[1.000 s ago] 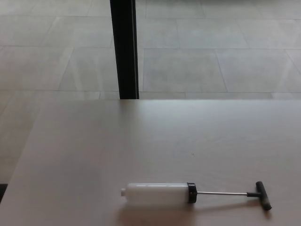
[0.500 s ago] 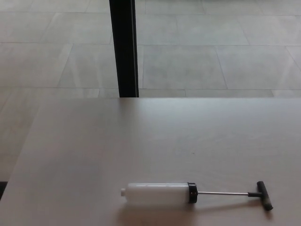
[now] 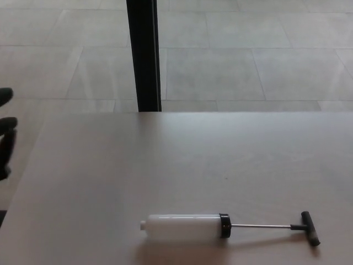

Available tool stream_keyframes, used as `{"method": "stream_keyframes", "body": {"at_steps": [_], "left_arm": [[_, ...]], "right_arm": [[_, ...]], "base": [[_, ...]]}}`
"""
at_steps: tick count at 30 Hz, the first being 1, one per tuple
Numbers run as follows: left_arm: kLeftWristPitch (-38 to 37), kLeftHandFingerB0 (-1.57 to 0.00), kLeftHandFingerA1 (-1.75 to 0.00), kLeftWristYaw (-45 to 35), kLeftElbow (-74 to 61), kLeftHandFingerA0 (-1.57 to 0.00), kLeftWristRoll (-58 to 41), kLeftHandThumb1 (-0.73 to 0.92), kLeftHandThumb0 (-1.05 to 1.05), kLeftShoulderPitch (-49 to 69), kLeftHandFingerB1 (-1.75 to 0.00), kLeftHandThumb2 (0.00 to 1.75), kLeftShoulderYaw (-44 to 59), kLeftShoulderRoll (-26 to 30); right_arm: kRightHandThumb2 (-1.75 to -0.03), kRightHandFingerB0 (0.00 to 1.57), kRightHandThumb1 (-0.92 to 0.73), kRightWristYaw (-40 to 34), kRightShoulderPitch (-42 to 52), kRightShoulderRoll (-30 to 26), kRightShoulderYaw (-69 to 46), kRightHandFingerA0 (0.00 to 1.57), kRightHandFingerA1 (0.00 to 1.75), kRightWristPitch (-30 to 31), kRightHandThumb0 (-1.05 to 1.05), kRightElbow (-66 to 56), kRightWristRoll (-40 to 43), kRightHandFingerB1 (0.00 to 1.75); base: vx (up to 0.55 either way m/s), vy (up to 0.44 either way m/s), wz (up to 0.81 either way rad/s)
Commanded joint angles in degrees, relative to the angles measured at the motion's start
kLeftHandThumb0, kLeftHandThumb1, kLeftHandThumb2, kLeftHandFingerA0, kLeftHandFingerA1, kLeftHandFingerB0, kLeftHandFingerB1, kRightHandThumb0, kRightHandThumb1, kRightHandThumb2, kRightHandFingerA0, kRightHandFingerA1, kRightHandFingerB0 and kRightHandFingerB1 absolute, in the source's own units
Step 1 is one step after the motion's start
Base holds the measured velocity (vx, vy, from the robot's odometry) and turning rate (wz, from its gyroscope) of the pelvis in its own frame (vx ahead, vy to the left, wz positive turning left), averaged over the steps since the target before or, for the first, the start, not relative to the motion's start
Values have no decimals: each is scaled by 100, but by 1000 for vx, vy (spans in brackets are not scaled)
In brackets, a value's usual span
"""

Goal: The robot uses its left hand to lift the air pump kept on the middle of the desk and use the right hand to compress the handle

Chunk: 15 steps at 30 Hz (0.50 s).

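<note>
Head view: nothing is done yet. Left hand [image 3: 5,132] shows only at the picture's edge, grip unreadable; air pump [image 3: 187,228] lies untouched on the desk [image 3: 110,165], well right of it, handle [image 3: 310,228] extended.

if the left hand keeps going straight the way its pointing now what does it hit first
Only the left hand's fingertips show at the picture's left edge, pointing right. Straight on looks free: bare desk below, and the air pump lies nearer the robot, off that line. Height is unclear.
</note>
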Motion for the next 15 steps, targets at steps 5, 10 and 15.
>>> {"method": "stream_keyframes", "body": {"at_steps": [5,10,15], "left_arm": [[-106,-35,-48,264,-1085,-33,2070,74,-79,92,-38,63,-1977,-237],[190,-32,-50,116,-970,-27,2445,73,-79,-240,-37,62,-2489,-149],[312,-31,-50,40,-442,-26,2539,74,-76,-647,-39,63,-2858,-199]], "right_arm": [[-110,9,-72,-3,369,167,1020,2,42,161,-86,-510,-685,43],[-106,11,-69,-27,347,229,986,7,43,168,-84,-401,-500,43],[-107,0,-45,-25,265,251,1042,3,53,229,-37,-354,-436,48]], "base": [[0,0,0],[0,0,0],[0,0,0]]}}
